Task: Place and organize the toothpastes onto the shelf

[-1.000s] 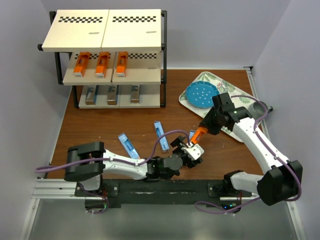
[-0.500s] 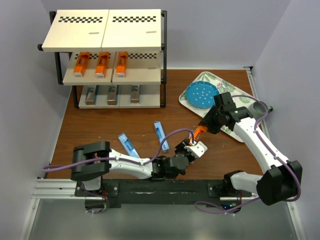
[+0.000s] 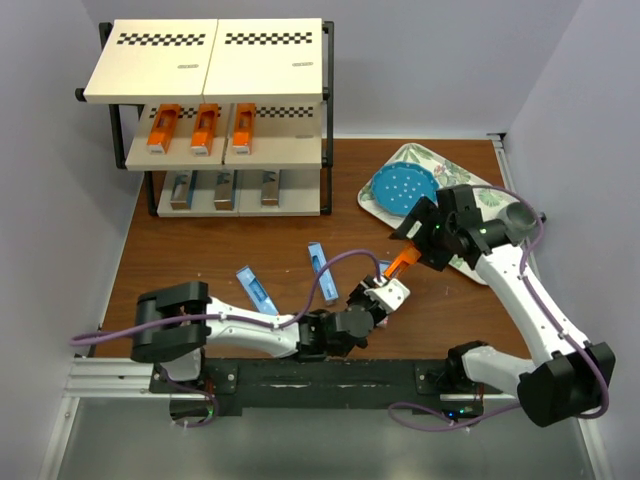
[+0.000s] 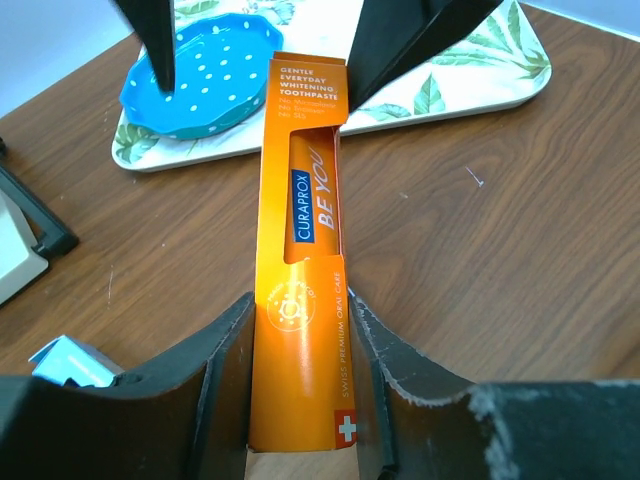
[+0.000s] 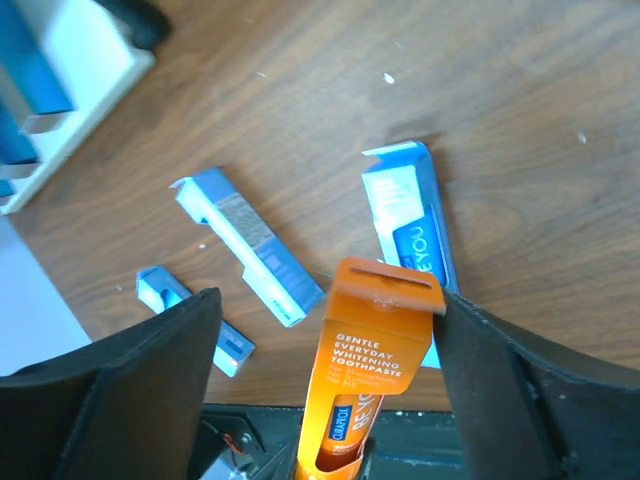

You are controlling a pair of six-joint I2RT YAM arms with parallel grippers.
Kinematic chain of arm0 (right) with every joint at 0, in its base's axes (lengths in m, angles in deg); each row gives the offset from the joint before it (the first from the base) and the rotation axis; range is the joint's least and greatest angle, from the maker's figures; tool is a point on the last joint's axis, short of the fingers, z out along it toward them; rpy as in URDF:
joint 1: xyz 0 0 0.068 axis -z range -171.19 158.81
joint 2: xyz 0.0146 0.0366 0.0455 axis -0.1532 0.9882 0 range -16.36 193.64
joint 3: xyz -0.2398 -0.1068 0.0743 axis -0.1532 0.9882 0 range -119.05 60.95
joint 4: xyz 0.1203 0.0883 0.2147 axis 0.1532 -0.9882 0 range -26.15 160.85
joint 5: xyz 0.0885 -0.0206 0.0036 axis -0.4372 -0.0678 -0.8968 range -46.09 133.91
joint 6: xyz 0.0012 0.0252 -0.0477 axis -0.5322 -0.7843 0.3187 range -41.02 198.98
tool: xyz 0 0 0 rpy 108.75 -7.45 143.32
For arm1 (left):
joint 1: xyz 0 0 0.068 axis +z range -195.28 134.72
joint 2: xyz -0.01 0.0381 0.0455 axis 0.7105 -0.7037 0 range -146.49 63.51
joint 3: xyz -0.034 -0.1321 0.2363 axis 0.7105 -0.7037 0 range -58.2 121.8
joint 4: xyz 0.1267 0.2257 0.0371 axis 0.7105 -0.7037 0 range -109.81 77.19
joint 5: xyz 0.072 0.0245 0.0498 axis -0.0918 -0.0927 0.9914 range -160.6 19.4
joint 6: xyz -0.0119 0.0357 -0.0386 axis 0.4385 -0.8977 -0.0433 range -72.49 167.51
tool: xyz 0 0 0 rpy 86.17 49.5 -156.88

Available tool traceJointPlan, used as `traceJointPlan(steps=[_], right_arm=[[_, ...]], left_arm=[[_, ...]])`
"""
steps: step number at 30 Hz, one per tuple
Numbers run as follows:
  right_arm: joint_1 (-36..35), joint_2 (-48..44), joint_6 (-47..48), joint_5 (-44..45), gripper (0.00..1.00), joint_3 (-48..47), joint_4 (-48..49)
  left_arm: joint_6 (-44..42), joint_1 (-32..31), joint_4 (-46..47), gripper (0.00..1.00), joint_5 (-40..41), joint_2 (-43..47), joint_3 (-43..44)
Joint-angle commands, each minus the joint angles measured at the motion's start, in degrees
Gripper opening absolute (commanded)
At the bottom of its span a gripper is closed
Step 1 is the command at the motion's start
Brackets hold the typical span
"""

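My left gripper (image 3: 386,294) (image 4: 300,312) is shut on the lower end of an orange toothpaste carton (image 3: 400,265) (image 4: 305,240), which points up and away toward the tray. My right gripper (image 3: 420,246) (image 5: 330,300) stands open around the carton's upper end (image 5: 378,340); one finger just brushes its top corner. Three light blue toothpastes (image 5: 255,250) (image 5: 410,235) (image 5: 190,320) lie loose on the table, two of them plain from above (image 3: 256,290) (image 3: 322,272). The shelf (image 3: 215,70) at the back left holds three orange cartons (image 3: 205,128) on its middle tier and three blue ones (image 3: 224,188) on the bottom tier.
A floral tray (image 3: 478,195) (image 4: 470,70) with a blue dotted dish (image 3: 402,190) (image 4: 205,70) lies at the back right, just beyond the grippers. Walls close in the table on the left, right and back.
The left gripper has shut on the orange carton's lower end. The right gripper, shut on its upper end before, has opened and pulled back slightly.
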Motion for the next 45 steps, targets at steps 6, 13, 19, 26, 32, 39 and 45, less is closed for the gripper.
traceJointPlan(steps=[6,13,19,26,32,39,45], right_arm=[[0.0,-8.1,11.9,10.1,0.98,-6.5,3.7],[0.0,-12.7,17.4,16.6,0.98,-6.0,3.7],[0.0,-15.5,18.5,17.9,0.98,-3.8,3.7],[-0.1,-18.3,20.4,19.8,0.98,-2.1,3.1],[0.0,-20.3,22.1,20.9,0.98,-1.0,2.5],[-1.4,-22.2,23.7,21.7,0.98,0.5,3.4],[-3.5,-23.3,25.9,24.8,0.98,1.5,4.1]], left_arm=[[12.3,5.3,-6.9,0.11,-0.6,13.5,-3.5],[17.4,13.3,-15.0,0.11,-2.1,24.2,-6.0],[19.7,23.7,-22.3,0.11,-8.4,32.2,-3.9],[20.6,39.1,-29.8,0.12,-17.8,31.2,5.7],[20.4,48.3,-27.7,0.14,-24.5,27.4,11.5],[20.0,53.6,-24.8,0.18,-26.4,18.5,18.4],[18.2,54.8,-22.4,0.21,-25.4,10.9,24.3]])
